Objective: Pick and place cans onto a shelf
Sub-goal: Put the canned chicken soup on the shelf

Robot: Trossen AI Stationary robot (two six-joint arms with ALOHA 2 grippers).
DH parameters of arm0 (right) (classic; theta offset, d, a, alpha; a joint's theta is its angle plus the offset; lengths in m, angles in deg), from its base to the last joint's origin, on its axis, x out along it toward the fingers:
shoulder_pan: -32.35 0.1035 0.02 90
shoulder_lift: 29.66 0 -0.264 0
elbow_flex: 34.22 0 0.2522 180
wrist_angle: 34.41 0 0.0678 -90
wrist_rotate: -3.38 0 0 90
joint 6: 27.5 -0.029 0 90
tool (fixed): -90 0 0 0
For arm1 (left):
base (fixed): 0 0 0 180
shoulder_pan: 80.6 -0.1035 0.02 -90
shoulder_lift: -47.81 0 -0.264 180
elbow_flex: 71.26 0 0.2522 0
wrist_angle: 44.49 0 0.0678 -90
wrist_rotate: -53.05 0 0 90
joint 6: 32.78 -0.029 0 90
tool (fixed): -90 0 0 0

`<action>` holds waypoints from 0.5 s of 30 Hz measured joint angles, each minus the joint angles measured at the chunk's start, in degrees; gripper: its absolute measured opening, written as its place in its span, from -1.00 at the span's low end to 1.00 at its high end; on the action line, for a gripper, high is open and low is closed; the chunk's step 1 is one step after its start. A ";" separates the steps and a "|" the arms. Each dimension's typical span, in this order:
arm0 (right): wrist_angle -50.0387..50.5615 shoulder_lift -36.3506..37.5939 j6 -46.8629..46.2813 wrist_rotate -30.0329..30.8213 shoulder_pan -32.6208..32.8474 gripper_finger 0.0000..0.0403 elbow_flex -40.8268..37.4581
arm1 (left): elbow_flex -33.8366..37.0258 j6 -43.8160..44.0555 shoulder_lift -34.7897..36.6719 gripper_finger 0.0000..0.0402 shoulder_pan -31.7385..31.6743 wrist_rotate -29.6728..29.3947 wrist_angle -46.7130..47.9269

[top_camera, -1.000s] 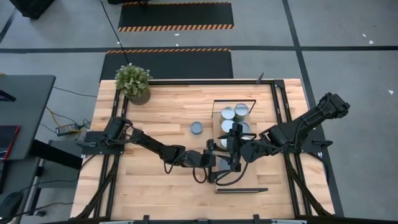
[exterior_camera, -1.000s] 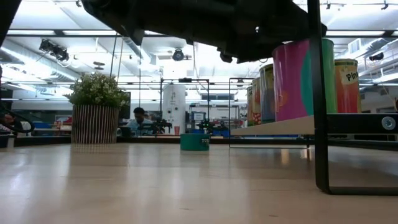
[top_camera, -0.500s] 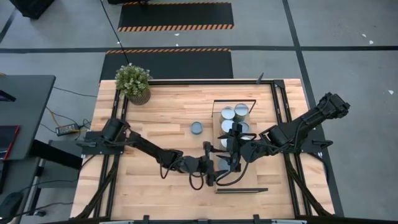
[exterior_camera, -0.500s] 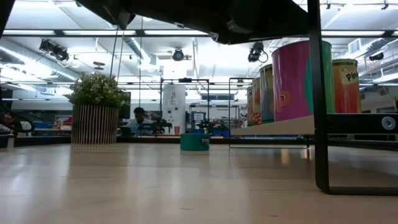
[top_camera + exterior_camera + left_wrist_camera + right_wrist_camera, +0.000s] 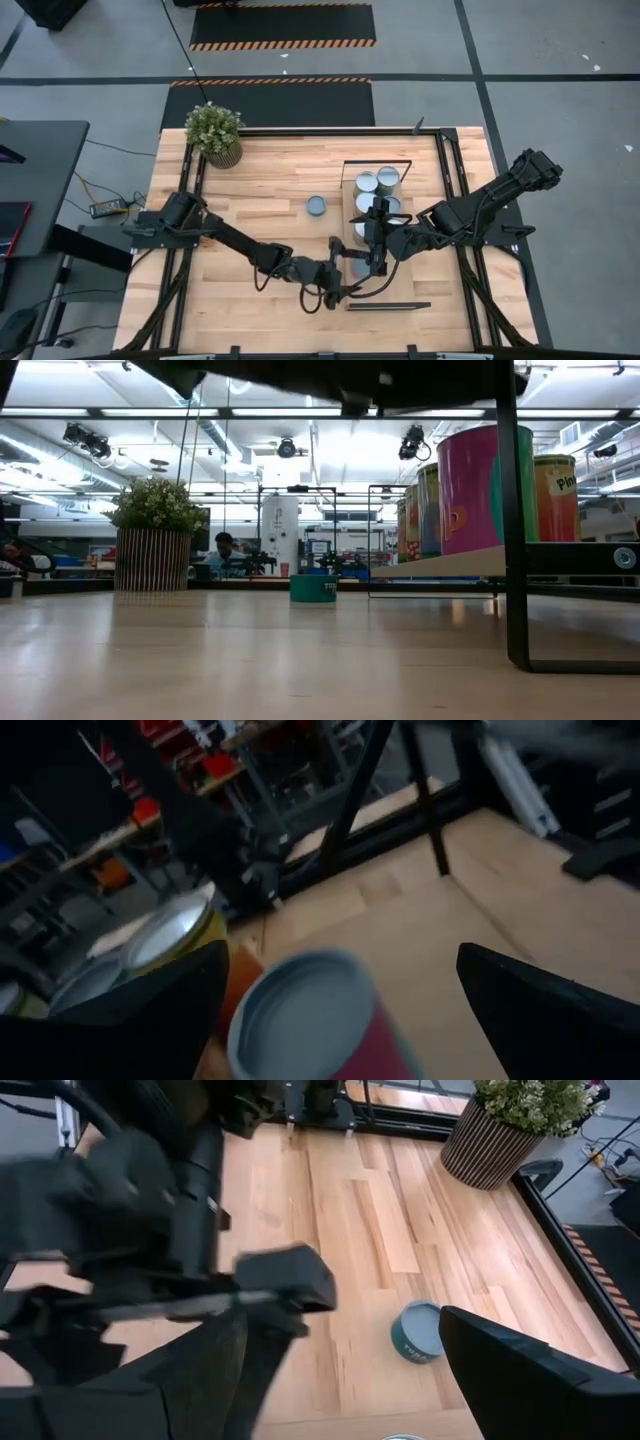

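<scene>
The left pincer (image 5: 345,272) is held at the near-left edge of the shelf (image 5: 400,282), fingers (image 5: 130,1010) spread wide & released, nothing gripped. In the left wrist view a magenta can (image 5: 300,1015) is seen just ahead of the open fingers, upright, silver lid up, standing on the shelf board w/ a yellow-sided can (image 5: 165,930) close behind it; no contact betw. fingers & can is shown. Several further cans (image 5: 366,182) are grouped upright at the shelf's far end. The right pincer (image 5: 368,238) is held over the shelf's middle, fingers also apart w/ nothing betw. them. One teal can (image 5: 317,206) is left on the tabletop (image 5: 250,180), off the shelf, well apart from the potted plant (image 5: 215,132). It is a low, squat tin, upright, so its long axis is taken as vertical & a grip across the round sides from above or level would be called for. It lies to the far-left of both pincers, approx. equally near to each. The right wrist view is already aimed at it past the left arm, but the left arm's own side of the tabletop is where it sits, so the left is judged the likelier arm for it.
</scene>
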 joint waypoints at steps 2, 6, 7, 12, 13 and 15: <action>0.00 0.00 -0.19 0.01 0.00 0.68 0.00 | 0.00 1.03 -0.28 0.99 -0.90 0.11 1.35; -0.01 0.00 0.13 -0.01 0.07 0.68 0.00 | 0.00 1.21 -0.39 0.99 -2.84 1.01 3.22; -0.02 0.00 0.23 0.01 0.04 0.68 0.00 | 0.00 0.83 -0.39 0.99 -3.39 1.01 3.32; -0.50 0.00 1.20 -0.01 -0.35 0.68 0.00 | 0.00 -0.06 -0.39 0.99 -6.11 1.00 3.18; -0.48 0.00 1.21 0.01 -0.39 0.68 0.00 | 0.00 0.07 -0.39 0.99 -6.56 1.01 3.38; -0.40 0.00 1.18 0.22 -0.39 0.68 0.00 | 0.00 0.83 -0.39 0.99 -7.10 1.04 3.88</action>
